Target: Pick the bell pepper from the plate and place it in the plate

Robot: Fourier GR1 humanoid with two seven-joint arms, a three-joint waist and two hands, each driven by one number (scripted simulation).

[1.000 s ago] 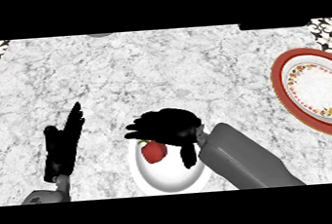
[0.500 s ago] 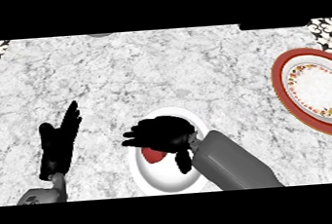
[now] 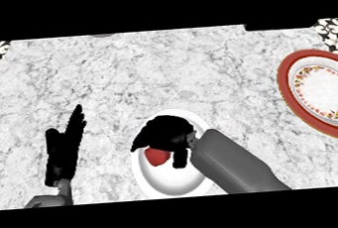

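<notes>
Red bell pepper on white plate, right hand curled over it

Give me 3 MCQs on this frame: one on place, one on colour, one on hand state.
1. Where is the pepper?
A. on the white plate
B. on the red-rimmed plate
C. on the bare counter

2. What colour is the pepper?
A. green
B. yellow
C. red

3. How is the right hand?
A. flat on the counter, far from the plates
B. curled over the pepper on the white plate
C. above the red-rimmed plate

Answers:
1 A: the pepper shows against the white plate, under the hand.
2 C: the part visible below the fingers is red.
3 B: its fingers bend down around the pepper; the left hand rests open at the left.
</notes>
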